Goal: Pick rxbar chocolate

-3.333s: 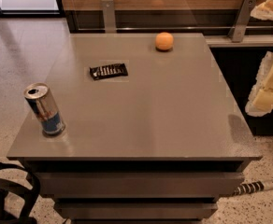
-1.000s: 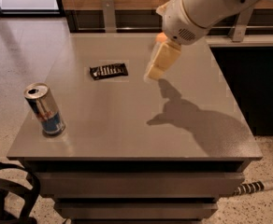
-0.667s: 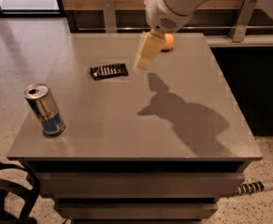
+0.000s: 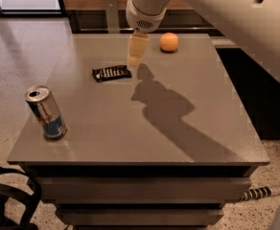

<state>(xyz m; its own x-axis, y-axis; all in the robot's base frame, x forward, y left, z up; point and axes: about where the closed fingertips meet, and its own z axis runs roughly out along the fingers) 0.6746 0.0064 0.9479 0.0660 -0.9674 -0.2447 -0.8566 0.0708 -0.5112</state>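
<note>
The rxbar chocolate (image 4: 111, 73) is a small flat black bar with rows of white print. It lies flat on the grey table (image 4: 197, 133), left of the middle toward the back. My gripper (image 4: 135, 56) hangs from the white arm that reaches in from the upper right. Its cream tip sits just to the right of the bar's right end and well above the tabletop. It holds nothing that I can see.
A silver-and-blue drink can (image 4: 46, 112) stands upright near the table's front left corner. A round orange fruit (image 4: 169, 41) lies at the back, right of the gripper. A dark bag strap (image 4: 10, 200) lies on the floor at the lower left.
The arm has swung in from the right and moved leftward over the table. The gripper has come down next to the bar's right end. The bar, can and orange have not moved.
</note>
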